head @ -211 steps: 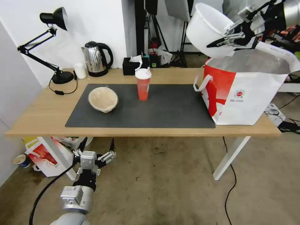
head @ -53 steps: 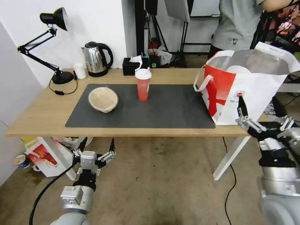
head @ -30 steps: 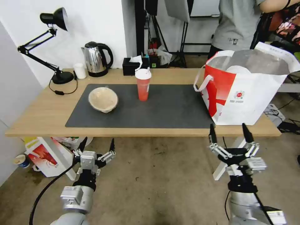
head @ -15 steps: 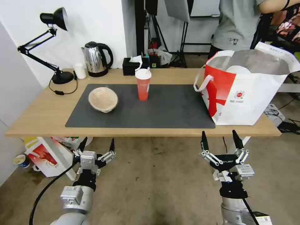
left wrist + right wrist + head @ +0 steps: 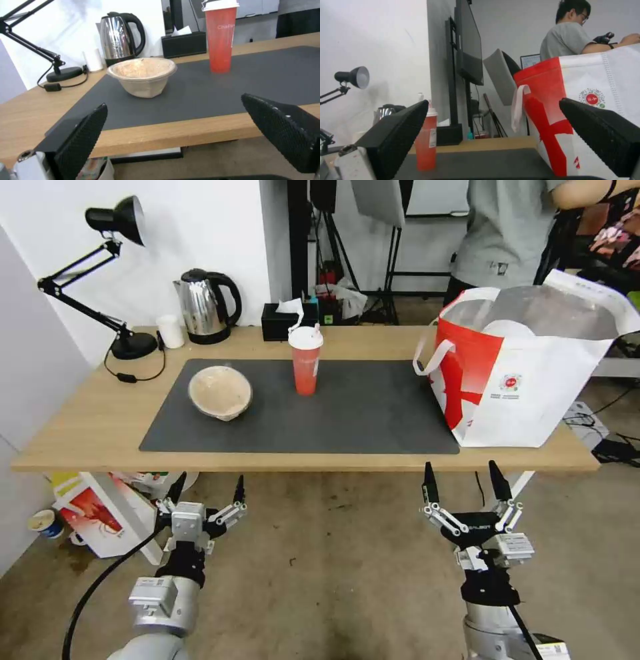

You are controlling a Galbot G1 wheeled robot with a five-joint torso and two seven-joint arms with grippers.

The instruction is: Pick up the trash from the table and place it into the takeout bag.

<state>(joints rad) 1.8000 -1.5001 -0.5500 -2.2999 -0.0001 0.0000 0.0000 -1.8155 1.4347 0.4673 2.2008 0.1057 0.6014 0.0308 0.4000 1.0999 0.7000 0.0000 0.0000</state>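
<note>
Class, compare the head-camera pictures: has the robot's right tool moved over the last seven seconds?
Yes. The right tool has come down from above the takeout bag to in front of the table edge, fingers open and empty.

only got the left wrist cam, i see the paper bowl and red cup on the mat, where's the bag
Observer: The bag stands at the right end of the table, just past the mat.
Operator: anything in it
Observer: Yes, a white bowl shows through the open top.
Operator: and the right claw
Observer: The right claw is open and empty, out past the table's front edge, in front of the bag.
</note>
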